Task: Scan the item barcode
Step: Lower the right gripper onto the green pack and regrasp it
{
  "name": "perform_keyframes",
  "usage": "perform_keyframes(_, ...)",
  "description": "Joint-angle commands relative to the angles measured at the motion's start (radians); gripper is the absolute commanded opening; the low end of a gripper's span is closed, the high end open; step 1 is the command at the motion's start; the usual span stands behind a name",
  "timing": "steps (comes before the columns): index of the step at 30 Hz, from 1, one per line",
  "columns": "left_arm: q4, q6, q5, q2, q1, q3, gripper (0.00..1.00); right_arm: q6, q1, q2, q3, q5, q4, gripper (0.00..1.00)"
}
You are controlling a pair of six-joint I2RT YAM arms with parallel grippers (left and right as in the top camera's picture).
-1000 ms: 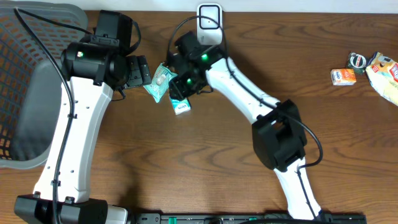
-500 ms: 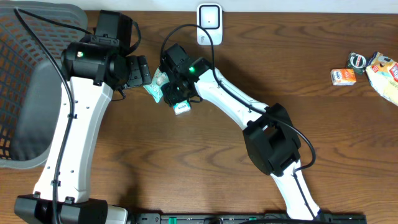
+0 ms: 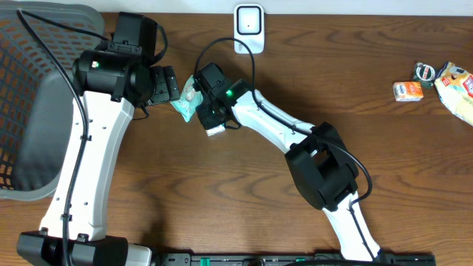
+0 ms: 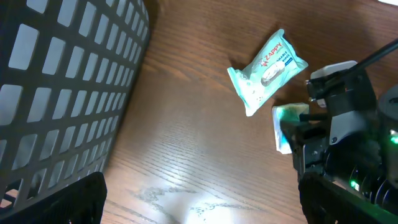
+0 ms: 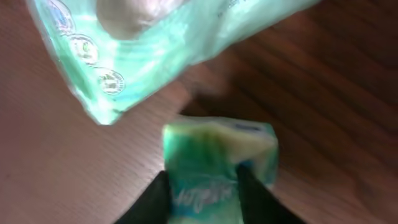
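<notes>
Currently the small green-and-white carton (image 5: 214, 155) is being grasped by the right pincer (image 5: 205, 196), the left pincer (image 3: 171, 83) released; the neighbouring teal plastic wipes packet (image 4: 267, 71) may be dragged along on lifting.

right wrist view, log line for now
right gripper: closing on small box | left gripper: open | wipes pack: beside small box | scan: pending

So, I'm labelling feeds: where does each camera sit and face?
Overhead: above the table, looking straight down; left arm, right arm, basket, scanner.
Left wrist: on the left arm, looking down at wipes pack beside basket; both own fingers show.
Right wrist: close above green box; own fingers flank it.
All share the wipes pack and box.
</notes>
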Motion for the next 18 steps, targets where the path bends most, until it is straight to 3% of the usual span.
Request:
perform_keyframes(1, -0.002, -0.009, -0.012, -0.002, 0.002, -0.003, 0.98, 0.048, -0.002, 0.000, -0.031, 0.237, -0.047, 0.18)
perform_keyframes(6, -0.002, -0.009, -0.012, -0.002, 0.002, -0.003, 0.98, 0.076, -0.050, -0.004, -0.023, 0.321, -0.121, 0.13)
perform_keyframes(15, -0.002, -0.009, -0.012, -0.002, 0.002, -0.003, 0.98, 0.075, -0.089, -0.051, 0.060, 0.289, -0.244, 0.46)
perform_keyframes(18, -0.002, -0.009, -0.012, -0.002, 0.002, -0.003, 0.98, 0.075, -0.072, -0.071, 0.063, 0.274, -0.245, 0.49)
